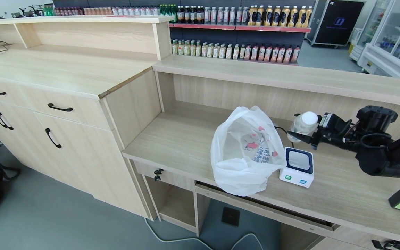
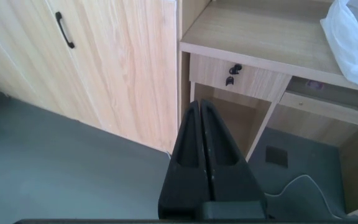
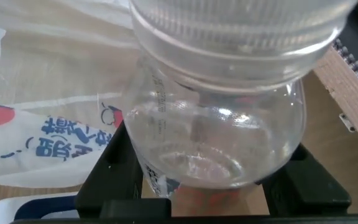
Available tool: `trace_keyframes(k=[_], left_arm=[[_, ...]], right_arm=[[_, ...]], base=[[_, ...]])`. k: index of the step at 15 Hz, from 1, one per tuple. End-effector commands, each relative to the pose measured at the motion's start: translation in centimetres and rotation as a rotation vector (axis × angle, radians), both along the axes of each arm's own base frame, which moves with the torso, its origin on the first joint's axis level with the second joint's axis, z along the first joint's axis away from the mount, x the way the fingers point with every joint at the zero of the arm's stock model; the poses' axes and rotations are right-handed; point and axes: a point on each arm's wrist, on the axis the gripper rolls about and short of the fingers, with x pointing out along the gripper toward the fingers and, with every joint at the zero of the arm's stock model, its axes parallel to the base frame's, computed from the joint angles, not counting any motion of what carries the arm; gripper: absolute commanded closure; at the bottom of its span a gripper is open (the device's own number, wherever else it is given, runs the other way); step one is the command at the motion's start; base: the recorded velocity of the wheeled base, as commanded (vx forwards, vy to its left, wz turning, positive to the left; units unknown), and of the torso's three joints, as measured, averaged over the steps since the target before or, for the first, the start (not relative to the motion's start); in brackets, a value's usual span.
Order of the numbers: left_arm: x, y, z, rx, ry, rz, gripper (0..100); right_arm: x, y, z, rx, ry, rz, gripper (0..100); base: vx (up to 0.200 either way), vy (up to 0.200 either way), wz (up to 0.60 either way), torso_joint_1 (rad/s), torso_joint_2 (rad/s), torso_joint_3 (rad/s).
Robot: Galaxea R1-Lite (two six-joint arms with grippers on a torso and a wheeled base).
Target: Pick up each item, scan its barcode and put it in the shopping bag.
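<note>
One clear, white-capped jar (image 1: 306, 121) is held near the scanner (image 1: 297, 167), beside the shopping bag (image 1: 245, 152), its body clamped by the right gripper (image 1: 301, 134). It is judged light, rigid and slippery, best gripped mid-body. The left gripper (image 2: 199, 111) is seen empty, fingers pressed together.

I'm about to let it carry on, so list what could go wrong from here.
The clear bottle is smooth and rounded, so it may slip in the right claw near the scanner. The shopping bag is limp and sits at the counter edge, so the drop could miss or tip it.
</note>
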Motion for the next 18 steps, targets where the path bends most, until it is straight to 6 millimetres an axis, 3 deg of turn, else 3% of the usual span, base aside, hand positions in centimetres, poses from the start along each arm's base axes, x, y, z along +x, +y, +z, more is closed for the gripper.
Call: trace_keyframes(k=[1,6,18], left_arm=[[0.0,0.0,0.0,0.0,0.0,0.001,100],[0.0,0.0,0.0,0.0,0.0,0.001,100],[0.0,0.0,0.0,0.0,0.0,0.001,100]], right_arm=[[0.5,0.8,-0.5,-0.001,-0.003,0.021,100],[0.9,1.8,-1.0,-0.002,0.001,0.039,100],[0.6,0.6,-2.5,-0.011,0.035,0.007,100]], base=[[0.0,0.0,0.0,0.0,0.0,0.0],[0.0,0.0,0.0,0.0,0.0,0.0],[0.0,0.0,0.0,0.0,0.0,0.0]])
